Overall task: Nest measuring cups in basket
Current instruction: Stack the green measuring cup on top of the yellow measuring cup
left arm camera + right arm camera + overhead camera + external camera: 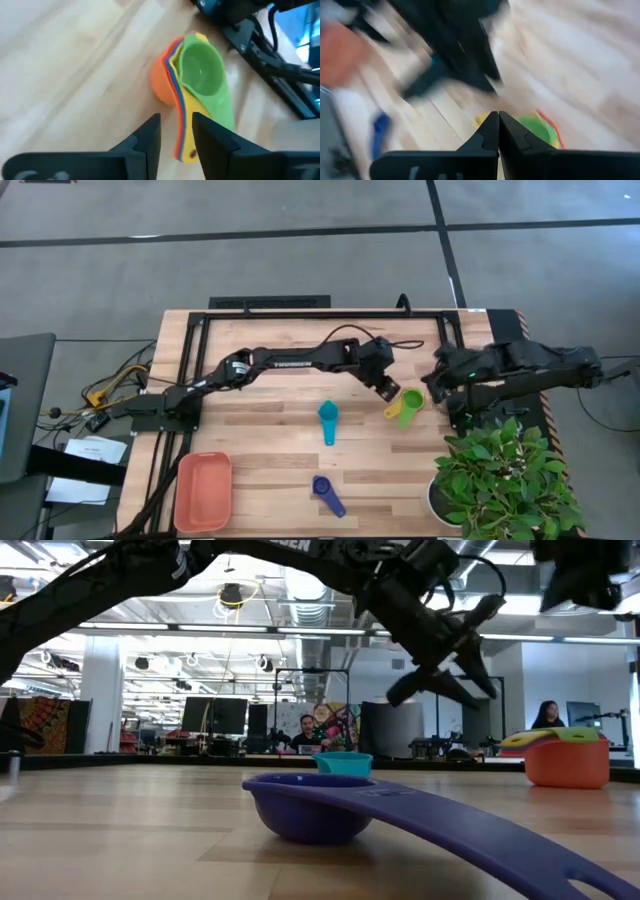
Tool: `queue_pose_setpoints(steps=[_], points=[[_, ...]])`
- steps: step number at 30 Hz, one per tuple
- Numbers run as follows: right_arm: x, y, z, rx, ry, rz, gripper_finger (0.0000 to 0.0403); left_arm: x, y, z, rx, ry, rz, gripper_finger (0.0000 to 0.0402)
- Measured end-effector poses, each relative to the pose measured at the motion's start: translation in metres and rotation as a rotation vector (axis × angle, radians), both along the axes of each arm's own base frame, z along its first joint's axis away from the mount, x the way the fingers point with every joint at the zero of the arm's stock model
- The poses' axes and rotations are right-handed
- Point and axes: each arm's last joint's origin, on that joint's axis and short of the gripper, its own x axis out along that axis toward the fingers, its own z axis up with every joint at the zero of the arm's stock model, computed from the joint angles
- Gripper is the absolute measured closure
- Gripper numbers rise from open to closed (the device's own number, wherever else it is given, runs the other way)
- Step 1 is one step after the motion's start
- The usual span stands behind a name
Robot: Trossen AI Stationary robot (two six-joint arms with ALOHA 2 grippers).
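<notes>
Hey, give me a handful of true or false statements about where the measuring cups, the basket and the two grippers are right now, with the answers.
1. The basket holds no cups. True.
2. The green cup sits on top of a nested stack. True.
3. The left gripper is clamped on the teal cup. False: it hangs over the stack's handles, fingers apart, holding nothing.
4. The purple cup lies inside the basket. False: it lies alone on the table, well apart from the basket.
5. The right gripper is wide open. False: its fingers are shut together, holding nothing.
</notes>
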Motion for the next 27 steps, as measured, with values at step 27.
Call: queue_pose_setpoints(steps=[27], points=[[0.046,0.046,-0.116,0.253,0.393,0.026,0.0395,-0.008,-0.001,-0.046,0.180,0.126,-0.238,0.0401]])
